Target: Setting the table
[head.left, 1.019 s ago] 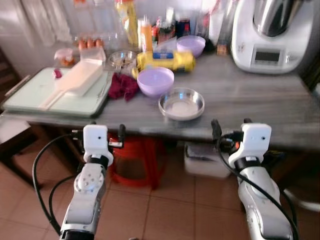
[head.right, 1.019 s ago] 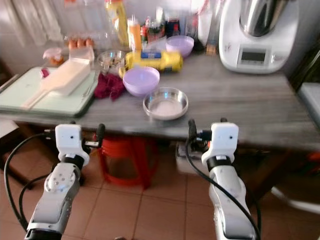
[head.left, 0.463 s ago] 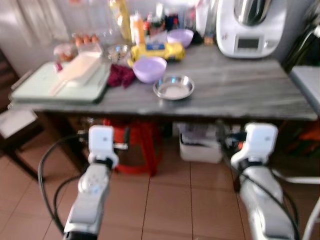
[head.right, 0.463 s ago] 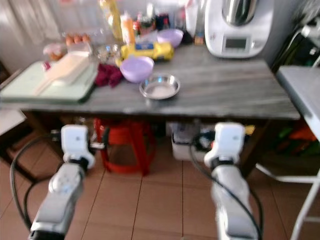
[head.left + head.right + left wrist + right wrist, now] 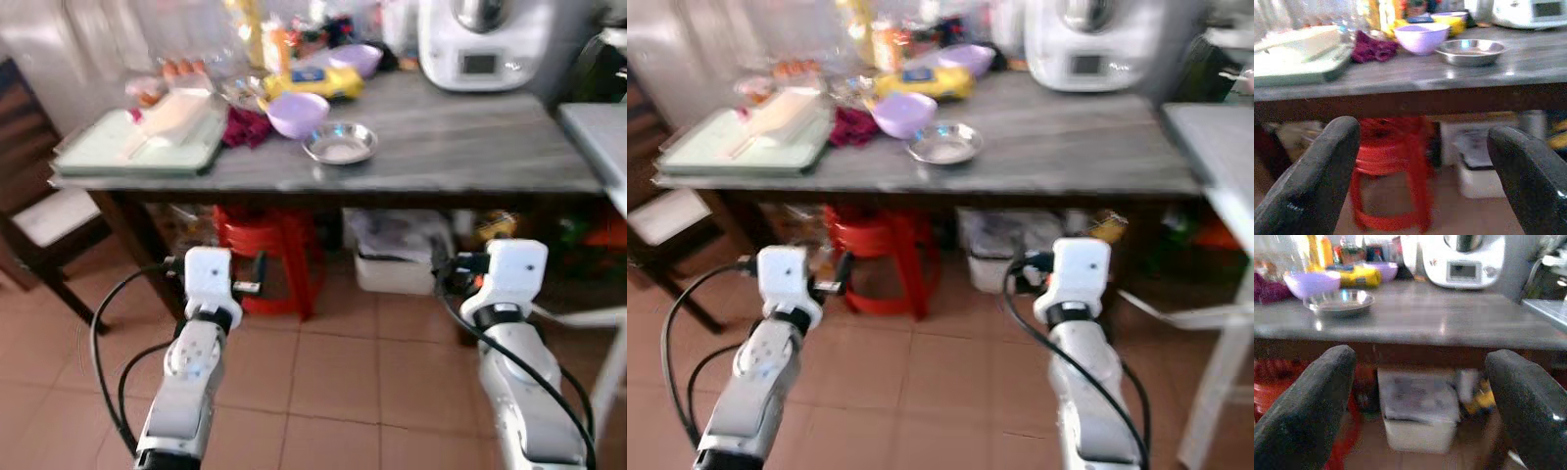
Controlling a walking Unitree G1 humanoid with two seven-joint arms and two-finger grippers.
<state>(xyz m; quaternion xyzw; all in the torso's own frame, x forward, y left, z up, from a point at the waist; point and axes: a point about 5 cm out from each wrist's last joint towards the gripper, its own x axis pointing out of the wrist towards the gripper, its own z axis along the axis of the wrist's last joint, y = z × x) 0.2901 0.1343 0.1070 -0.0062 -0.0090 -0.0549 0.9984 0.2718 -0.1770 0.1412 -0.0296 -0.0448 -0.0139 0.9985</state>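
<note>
- The grey wood-grain table top [image 5: 470, 147] is stretching across the upper part of the head views, well beyond both arms, which are hanging out over the reddish tiled floor [image 5: 333, 372].
- The shallow round steel dish [image 5: 339, 144] is sitting near the table's front edge, at about 12 o'clock from the robot, with nothing visible in it.
- The lilac plastic bowl [image 5: 297, 113] is standing just beside the dish, at roughly its 10 o'clock, and a second lilac bowl [image 5: 354, 59] is resting farther back.
- A yellow packet [image 5: 313, 83] is lying between the two bowls.
- A crumpled dark-red cloth [image 5: 246, 124] is lying at the near bowl's 9 o'clock, touching the pale green tray [image 5: 137, 155].
- A long cream-coloured plastic container [image 5: 176, 113] is lying on that tray.
- A white kitchen machine with a small display [image 5: 480, 44] is standing at the table's far corner, around 1 o'clock.
- A red plastic stool [image 5: 265, 255] and a white box [image 5: 397, 264] are sitting under the table; a dark wooden chair [image 5: 39, 211] is standing at 10 o'clock.
- The left gripper [image 5: 1420, 176] is hovering above table height, its two black fingers [image 5: 1312, 181] spread wide and holding nothing.
- The right gripper [image 5: 1420, 406] is likewise hanging short of the table, fingers [image 5: 1303, 411] spread wide apart and gripping nothing.
</note>
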